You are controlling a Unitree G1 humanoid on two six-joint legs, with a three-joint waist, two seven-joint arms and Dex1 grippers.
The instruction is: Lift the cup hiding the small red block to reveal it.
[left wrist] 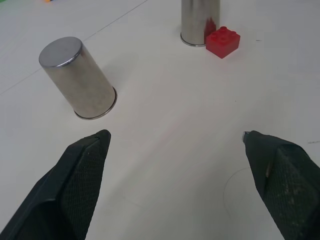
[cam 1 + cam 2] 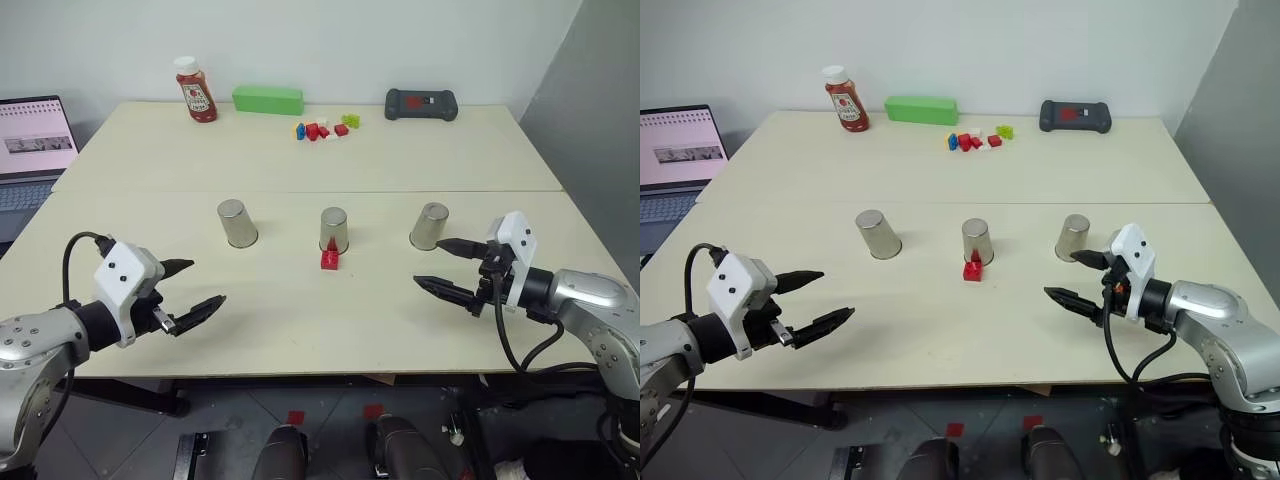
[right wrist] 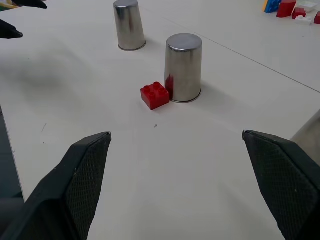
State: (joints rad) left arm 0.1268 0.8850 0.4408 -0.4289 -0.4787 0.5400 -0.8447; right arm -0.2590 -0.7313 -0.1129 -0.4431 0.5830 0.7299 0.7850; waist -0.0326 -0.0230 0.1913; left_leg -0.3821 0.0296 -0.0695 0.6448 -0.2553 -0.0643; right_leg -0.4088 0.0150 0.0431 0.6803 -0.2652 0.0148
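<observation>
The small bright red plastic block (image 2: 329, 260) sits exposed on the pale counter (image 2: 300, 320), touching the middle tapered silver metal cup (image 2: 334, 230), so no cup hides it yet. The left gripper (image 2: 192, 287) and the right gripper (image 2: 440, 265) hover wide open, empty.
</observation>
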